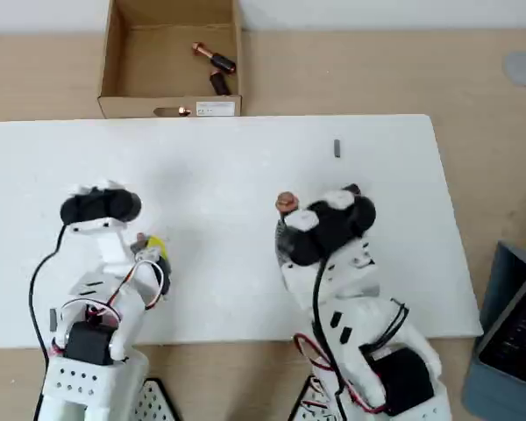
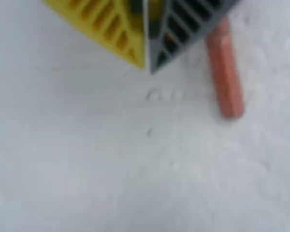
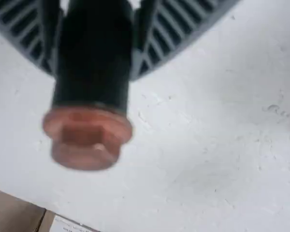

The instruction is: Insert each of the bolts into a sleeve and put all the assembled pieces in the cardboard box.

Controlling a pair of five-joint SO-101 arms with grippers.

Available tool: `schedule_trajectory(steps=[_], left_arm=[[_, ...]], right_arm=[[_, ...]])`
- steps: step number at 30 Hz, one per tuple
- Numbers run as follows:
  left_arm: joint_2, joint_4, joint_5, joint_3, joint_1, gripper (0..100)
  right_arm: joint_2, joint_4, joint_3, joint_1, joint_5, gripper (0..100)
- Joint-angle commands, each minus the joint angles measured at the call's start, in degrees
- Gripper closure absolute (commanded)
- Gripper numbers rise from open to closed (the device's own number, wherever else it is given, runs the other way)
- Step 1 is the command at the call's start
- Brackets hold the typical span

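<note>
Right hand (image 3: 94,48) of mine pinches a black sleeve (image 3: 92,63) with a copper bolt (image 3: 87,137) in it, mid-counter; my left hand (image 2: 147,65), pinched closed, sits beside a second bolt (image 2: 224,72) towards the counter's front edge.

A white sheet (image 1: 219,175) covers most of the wooden tabletop (image 1: 377,79), leaving bare wood along the far side and down the right. Close up, the sheet's surface looks faintly rough and speckled. Near the far right corner, a round grey disc (image 1: 524,67) with a dark spot lies on the wood. Low at the right edge stands a dark blue-grey object (image 1: 513,351), too cropped to identify.
</note>
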Motion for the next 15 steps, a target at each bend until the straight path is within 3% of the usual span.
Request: schedule_trajectory(steps=[1,15], left_arm=[[-0.6,-1.1,0.0,1.0,-0.5,100],[-0.6,-1.1,-0.3,5.0,-0.4,100]], right_arm=[[10.1,-0.4,-11.3,0.9,-2.2,98.9],[53.8,-9.9,-41.4,1.0,-2.1,98.9]])
